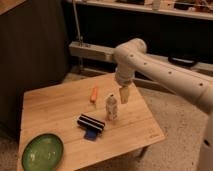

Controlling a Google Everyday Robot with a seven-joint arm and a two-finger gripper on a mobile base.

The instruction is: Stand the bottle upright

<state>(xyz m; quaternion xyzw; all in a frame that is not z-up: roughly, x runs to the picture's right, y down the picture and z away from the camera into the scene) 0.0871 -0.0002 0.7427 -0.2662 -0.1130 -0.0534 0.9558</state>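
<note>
The small clear bottle (112, 107) stands upright on the wooden table (55, 107), right of centre, with a pale label band and light cap. My gripper (124, 94) hangs from the white arm just up and to the right of the bottle's top, apart from it. The slim orange stick (94, 94) lies on the table to the left of the bottle.
A dark striped packet (91, 123) with a blue piece (90, 134) under it lies in front of the bottle. A green plate (42, 151) sits at the table's front left corner. A dark cabinet and a metal rail stand behind the table.
</note>
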